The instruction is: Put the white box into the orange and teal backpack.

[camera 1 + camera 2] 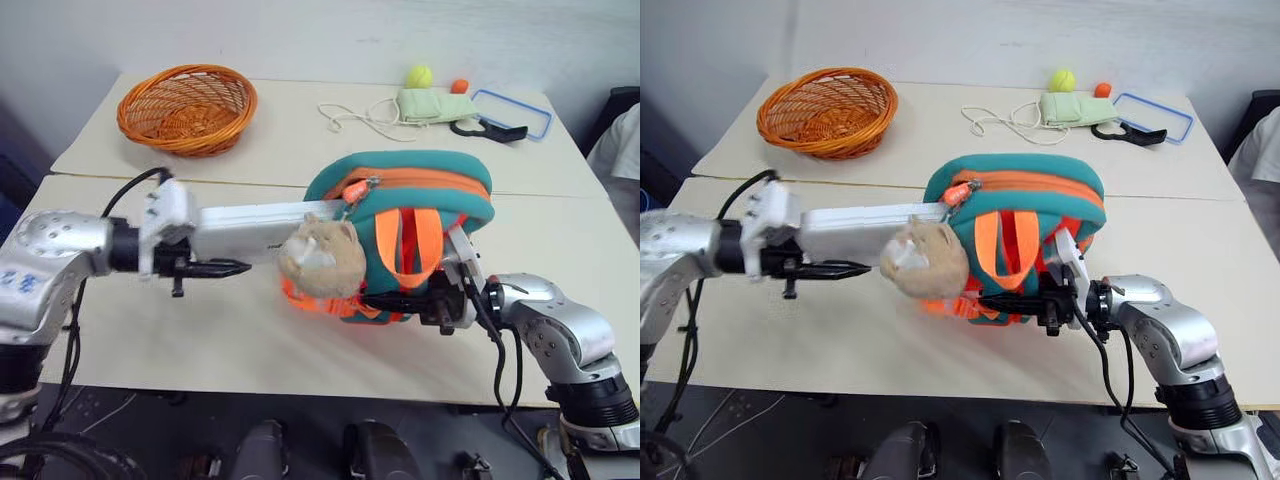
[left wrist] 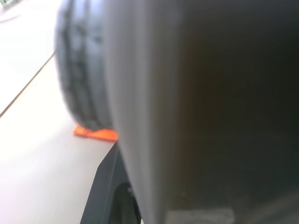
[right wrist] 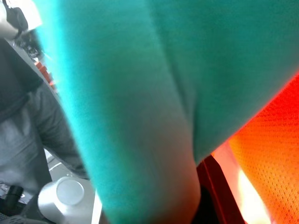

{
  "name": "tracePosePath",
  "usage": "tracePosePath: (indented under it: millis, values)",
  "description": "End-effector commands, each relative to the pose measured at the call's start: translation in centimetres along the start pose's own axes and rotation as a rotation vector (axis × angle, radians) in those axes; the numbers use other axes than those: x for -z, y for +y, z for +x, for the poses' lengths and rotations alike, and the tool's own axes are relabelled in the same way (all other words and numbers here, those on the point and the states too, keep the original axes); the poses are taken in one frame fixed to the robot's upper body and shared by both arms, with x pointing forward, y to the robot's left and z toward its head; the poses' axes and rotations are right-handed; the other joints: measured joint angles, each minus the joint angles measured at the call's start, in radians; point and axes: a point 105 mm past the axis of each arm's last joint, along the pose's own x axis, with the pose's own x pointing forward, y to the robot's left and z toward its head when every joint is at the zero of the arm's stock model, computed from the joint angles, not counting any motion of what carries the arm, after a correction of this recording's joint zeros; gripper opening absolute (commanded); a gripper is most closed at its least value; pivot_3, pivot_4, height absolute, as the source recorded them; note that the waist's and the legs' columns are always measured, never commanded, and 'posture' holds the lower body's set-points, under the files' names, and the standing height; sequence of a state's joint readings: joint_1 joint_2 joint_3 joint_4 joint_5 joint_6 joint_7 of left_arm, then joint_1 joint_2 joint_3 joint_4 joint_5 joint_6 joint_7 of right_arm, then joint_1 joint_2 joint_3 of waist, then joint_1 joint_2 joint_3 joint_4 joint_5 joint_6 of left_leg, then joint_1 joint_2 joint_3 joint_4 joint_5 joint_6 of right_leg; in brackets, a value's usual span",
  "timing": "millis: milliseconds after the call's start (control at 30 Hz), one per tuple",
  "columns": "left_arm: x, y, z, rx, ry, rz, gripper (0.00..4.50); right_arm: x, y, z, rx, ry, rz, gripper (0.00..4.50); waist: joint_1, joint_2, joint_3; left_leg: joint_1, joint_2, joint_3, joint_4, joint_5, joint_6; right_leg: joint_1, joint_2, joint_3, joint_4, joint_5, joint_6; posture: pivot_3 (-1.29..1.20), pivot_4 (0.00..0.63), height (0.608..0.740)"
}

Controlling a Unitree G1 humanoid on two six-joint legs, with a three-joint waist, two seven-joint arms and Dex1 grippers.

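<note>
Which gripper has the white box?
The left gripper: it holds the white box, whose far end is in the backpack. The right gripper grips the backpack's underside.

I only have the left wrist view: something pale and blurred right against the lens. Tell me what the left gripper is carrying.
Observer: The left gripper holds the white box.
Operator: Report where the far end is.
Observer: It is at the zipper opening of the orange and teal backpack.
Operator: Say what steadies the bag.
Observer: The right gripper is shut on the backpack's lower edge.
</note>
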State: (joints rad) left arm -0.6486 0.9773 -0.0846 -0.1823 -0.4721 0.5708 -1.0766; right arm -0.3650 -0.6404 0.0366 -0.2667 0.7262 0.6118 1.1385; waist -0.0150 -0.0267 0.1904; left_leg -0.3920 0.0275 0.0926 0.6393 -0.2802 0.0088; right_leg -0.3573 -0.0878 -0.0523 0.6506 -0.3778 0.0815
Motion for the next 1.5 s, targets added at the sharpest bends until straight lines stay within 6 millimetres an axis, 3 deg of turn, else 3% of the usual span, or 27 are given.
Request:
tracePosePath:
  millis: [33, 233, 333, 500, 667, 700, 833, 967, 1067, 1200, 1500]
  values:
    - [-2.9, -0.3, 4.3, 0.077, -0.052, 0.004, 1.40, -0.7, 0.5, 0.8, -0.023, -0.033, -0.035, 0.04, 0.014, 0.000, 0.000, -0.001, 0.000, 0.000, 0.003, 0.000, 0.000, 0.000, 0.000, 0.000, 0.002, 0.000, 0.000, 0.00, 0.150, 0.740]
    - [-6.7, 0.4, 9.7, 0.126, -0.133, 0.099, 1.40, -0.3, 0.4, 1.1, -0.016, -0.003, -0.045, 0.04, 0.014, 0.000, 0.000, -0.015, 0.001, 0.000, 0.013, -0.001, 0.001, -0.011, 0.003, 0.000, 0.008, 0.001, 0.002, 0.00, 0.150, 0.740]
    - [-7.0, 0.5, 10.7, 0.137, -0.163, 0.085, 1.40, -0.3, 0.3, 1.2, -0.008, -0.014, -0.051, 0.04, 0.010, 0.000, 0.000, -0.015, 0.003, 0.000, 0.013, 0.000, 0.001, -0.011, 0.004, 0.001, 0.009, 0.001, 0.002, 0.00, 0.150, 0.740]
    - [-6.3, 1.0, 9.9, 0.131, -0.206, -0.016, 2.98, -0.2, 0.3, 1.4, 0.008, -0.024, -0.054, 0.04, 0.010, 0.000, 0.000, -0.015, 0.004, 0.000, 0.013, 0.001, -0.002, -0.014, 0.005, 0.001, 0.009, 0.001, 0.002, 0.00, 0.150, 0.740]
    - [-5.0, 2.0, 5.8, 0.098, -0.254, -0.104, 4.40, 0.0, 0.1, 1.3, 0.042, -0.033, -0.054, 0.04, 0.000, 0.000, 0.000, -0.014, 0.005, 0.000, 0.013, 0.002, -0.002, -0.014, 0.006, 0.002, 0.010, 0.001, 0.002, 0.00, 0.150, 0.740]
    - [-4.9, 2.0, 5.1, 0.104, -0.267, -0.122, 4.48, 0.0, 0.1, 1.3, 0.045, -0.030, -0.055, 0.04, -0.003, 0.000, 0.000, -0.014, 0.005, 0.000, 0.013, 0.002, -0.003, -0.014, 0.006, 0.002, 0.011, 0.001, 0.002, 0.00, 0.150, 0.740]
    - [-2.4, 0.9, 0.5, 0.212, -0.184, -0.106, 4.48, 0.2, -0.4, 1.1, 0.058, -0.022, -0.060, 0.04, -0.017, 0.000, 0.000, -0.014, 0.005, 0.000, 0.013, 0.002, -0.003, -0.014, 0.006, 0.002, 0.011, 0.001, 0.002, 0.00, 0.150, 0.740]
    - [-0.9, 0.4, -2.1, 0.230, -0.125, -0.007, 4.48, 0.3, -0.7, 1.1, 0.061, -0.023, -0.068, 0.04, -0.010, 0.000, 0.000, -0.014, 0.005, 0.000, 0.011, 0.003, -0.004, -0.015, 0.006, 0.002, 0.010, 0.000, 0.001, 0.00, 0.150, 0.740]
    - [-2.9, -1.8, -3.4, 0.265, -0.291, 0.062, 4.48, 0.4, -1.2, 1.1, 0.068, -0.015, -0.077, 0.04, -0.008, 0.000, 0.000, -0.014, 0.004, 0.000, 0.012, 0.003, -0.003, -0.015, 0.005, 0.003, 0.010, 0.000, 0.001, 0.00, 0.150, 0.740]
    - [-5.6, -3.7, -2.2, 0.202, -0.446, 0.108, 4.48, 0.5, -1.6, 1.1, 0.073, -0.004, -0.081, 0.04, -0.003, 0.000, 0.000, -0.015, 0.003, -0.002, 0.013, 0.002, -0.002, -0.013, 0.003, 0.002, 0.010, 0.000, 0.001, 0.00, 0.150, 0.740]
    - [-6.7, -6.6, 1.2, 0.116, -0.539, 0.124, 4.48, 0.5, -2.0, 1.5, 0.037, 0.014, -0.088, 0.04, -0.012, 0.000, 0.000, -0.012, 0.004, -0.001, 0.013, 0.003, -0.003, -0.011, 0.005, 0.002, 0.010, 0.000, 0.001, 0.00, 0.150, 0.740]
